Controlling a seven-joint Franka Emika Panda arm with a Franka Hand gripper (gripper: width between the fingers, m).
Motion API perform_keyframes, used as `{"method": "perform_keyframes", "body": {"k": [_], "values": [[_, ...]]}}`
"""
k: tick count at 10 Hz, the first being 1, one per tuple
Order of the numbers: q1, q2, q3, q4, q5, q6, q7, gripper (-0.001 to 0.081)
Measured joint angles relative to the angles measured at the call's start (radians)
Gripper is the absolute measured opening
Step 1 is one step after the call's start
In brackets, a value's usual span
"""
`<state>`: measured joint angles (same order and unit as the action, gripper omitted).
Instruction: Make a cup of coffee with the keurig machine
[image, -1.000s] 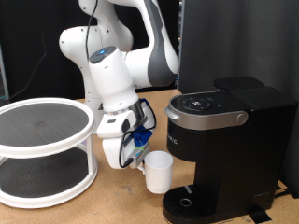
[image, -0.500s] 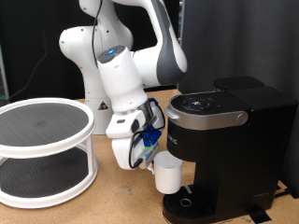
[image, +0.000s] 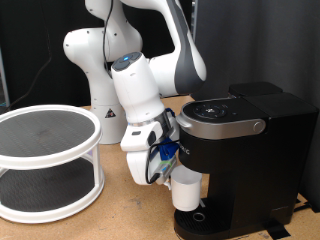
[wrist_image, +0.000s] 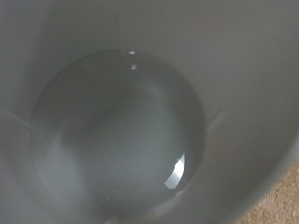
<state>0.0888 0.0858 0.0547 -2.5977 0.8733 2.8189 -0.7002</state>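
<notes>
gripper (image: 172, 172) of the white panda arm is sitting low in the middle of the exterior view, pressed in beside the front of the keurig machine (image: 240, 160), with its fingers pointing downward. it is clamping the cup (image: 186, 190), a small plain white mug, by its upper part, and the cup is hanging upright just at the mouth of the machine's brewing bay, directly over the circular drip tray (image: 198, 217) at the base; whether its bottom is touching the tray cannot be told. blue cabling is showing at the wrist just behind the fingers.

the keurig machine is standing on the wooden table (image: 110, 222) at the exterior view's right, matte black and boxy, with a silver-grey ring around its top and round buttons on the lid. a white two-tier round rack (image: 48, 160) with dark mesh shelves is standing well apart at the exterior view's left.

the wrist view is looking straight down into the cup (wrist_image: 121, 131): its pale inner wall is filling nearly the whole picture, a small glint is lying on the round bottom, and a sliver of the wooden table (wrist_image: 280, 201) is showing at one corner.
</notes>
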Motion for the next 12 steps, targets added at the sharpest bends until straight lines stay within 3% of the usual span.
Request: {"method": "perform_keyframes", "body": {"k": [12], "values": [[-0.003,0.023,0.009,0.026,0.027,0.018,-0.004,0.0073]]}}
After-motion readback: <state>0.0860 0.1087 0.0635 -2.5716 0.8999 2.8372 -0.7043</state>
